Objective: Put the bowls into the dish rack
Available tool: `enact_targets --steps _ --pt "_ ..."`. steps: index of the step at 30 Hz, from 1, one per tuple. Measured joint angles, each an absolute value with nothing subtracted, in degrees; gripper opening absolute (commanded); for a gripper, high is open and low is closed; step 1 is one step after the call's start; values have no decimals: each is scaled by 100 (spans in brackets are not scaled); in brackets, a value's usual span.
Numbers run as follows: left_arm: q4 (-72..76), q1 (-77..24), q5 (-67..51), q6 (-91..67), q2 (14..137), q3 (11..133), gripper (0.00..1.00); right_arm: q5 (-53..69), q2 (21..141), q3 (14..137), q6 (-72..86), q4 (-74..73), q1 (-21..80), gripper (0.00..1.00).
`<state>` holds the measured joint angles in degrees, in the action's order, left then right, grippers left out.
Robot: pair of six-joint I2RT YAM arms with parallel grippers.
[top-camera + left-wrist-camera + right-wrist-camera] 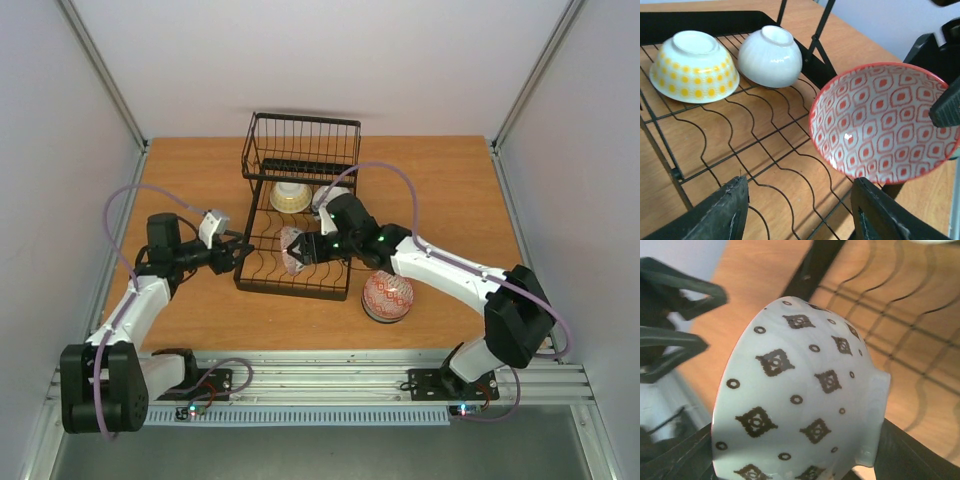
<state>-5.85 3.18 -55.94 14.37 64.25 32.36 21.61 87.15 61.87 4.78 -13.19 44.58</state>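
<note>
The black wire dish rack [262,272] stands mid-table. Inside it, a yellow-dotted bowl [289,196] and a plain white bowl [333,194] lie upside down; both show in the left wrist view, the yellow-dotted bowl [692,65] left of the white one [771,56]. My right gripper [303,248] is shut on a bowl with a pink-red patterned inside [885,122] and a pale outside with dark diamonds [800,400], held on edge over the rack's slot wires [765,145]. My left gripper [240,255] is open and empty at the rack's left side, facing that bowl.
Another pink-red patterned bowl [387,296] stands upright on the wooden table [450,190], right of the rack's near corner. The rack's taller basket section [302,143] is at its far end. Grey walls close in the table on both sides.
</note>
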Motion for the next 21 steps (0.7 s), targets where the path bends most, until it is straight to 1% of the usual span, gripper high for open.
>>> enact_targets --steps 4,10,17,21 --pt "-331 318 -5352 1319 6383 3188 57 727 8952 6991 8 -2495 4781 1" --pt "-187 318 -5256 1234 6484 3188 57 -1205 9880 8178 -513 -3693 5459 1" --pt "-185 318 -5240 1229 6536 3188 57 -2762 10836 8938 -784 -4775 5734 1" --pt "-183 318 -5242 1229 6552 3188 57 -3319 11076 9181 -814 -5214 5745 1"
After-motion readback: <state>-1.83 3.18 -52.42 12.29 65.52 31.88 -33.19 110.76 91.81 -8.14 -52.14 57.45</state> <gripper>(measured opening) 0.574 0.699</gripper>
